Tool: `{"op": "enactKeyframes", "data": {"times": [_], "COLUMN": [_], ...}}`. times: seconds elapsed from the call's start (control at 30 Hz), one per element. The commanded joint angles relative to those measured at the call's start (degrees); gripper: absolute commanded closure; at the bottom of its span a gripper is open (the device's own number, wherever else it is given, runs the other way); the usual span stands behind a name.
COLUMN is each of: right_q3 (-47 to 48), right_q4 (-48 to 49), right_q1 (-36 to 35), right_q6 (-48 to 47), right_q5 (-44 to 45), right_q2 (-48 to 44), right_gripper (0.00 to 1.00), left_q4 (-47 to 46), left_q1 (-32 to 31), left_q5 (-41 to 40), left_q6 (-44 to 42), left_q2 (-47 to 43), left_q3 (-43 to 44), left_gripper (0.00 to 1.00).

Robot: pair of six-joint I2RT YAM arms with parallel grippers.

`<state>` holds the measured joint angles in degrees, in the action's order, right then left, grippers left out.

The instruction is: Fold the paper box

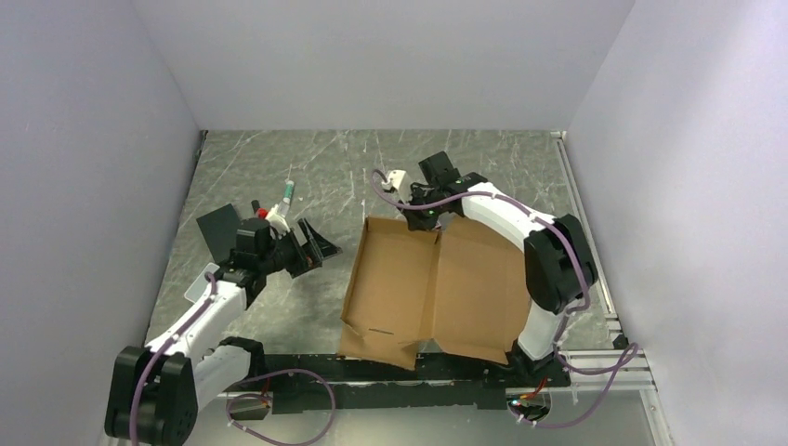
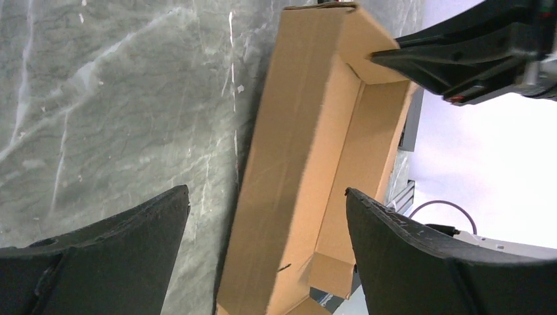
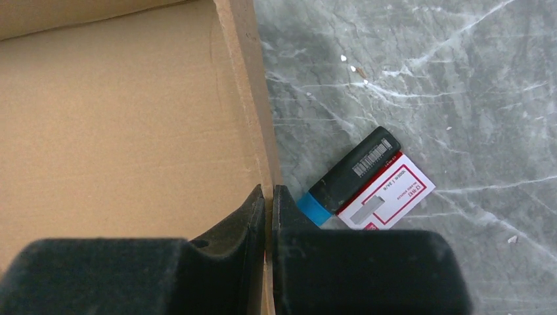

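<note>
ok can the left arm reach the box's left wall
Probably yes: the left fingers are open and face the paper box across bare table; the right fingers pinch only its far edge.

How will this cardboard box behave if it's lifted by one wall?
Probably light and fairly stiff: the paper box is thin brown card with walls standing. Its creases likely hinge, as near flaps splay. Pinched by the right claw, it may pivot.

Paper box [image 1: 437, 288]: brown, part-folded, on grey table [image 1: 279, 167]. Right tool [image 1: 420, 217] at its far edge; left tool [image 1: 318, 251] apart, jaws spread. Black pad [image 1: 216, 232] far left.
</note>
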<state>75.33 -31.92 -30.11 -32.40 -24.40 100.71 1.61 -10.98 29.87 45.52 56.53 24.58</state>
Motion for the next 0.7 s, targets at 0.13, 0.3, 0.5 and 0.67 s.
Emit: {"op": "enactKeyframes", "data": {"times": [0.13,0.3,0.5,0.67], "right_q3": [4.65,7.46,8.04,10.55], "right_q4": [3.16,3.07,2.71,3.27], "right_q1": [-4.31,-4.35,-5.77,-7.45], "right_q6": [4.22,4.50,4.32,5.22], "right_q5": [10.83,13.27,11.60,14.45], "right_q2": [8.61,12.04,13.72,16.01], "right_gripper": [0.98,0.87,0.68,0.63], "left_q4": [-2.94,-2.81,-3.24,0.42], "left_q1": [-0.09,-0.09,-0.14,-0.18], "left_q5": [1.60,2.28,4.45,3.51], "left_q6": [-1.89,-3.14,-4.06,-6.19], "left_q2": [8.36,14.01,20.13,22.68], "left_q3": [6.91,9.99,11.90,13.65], "left_gripper": [0.08,0.08,0.10,0.11]}}
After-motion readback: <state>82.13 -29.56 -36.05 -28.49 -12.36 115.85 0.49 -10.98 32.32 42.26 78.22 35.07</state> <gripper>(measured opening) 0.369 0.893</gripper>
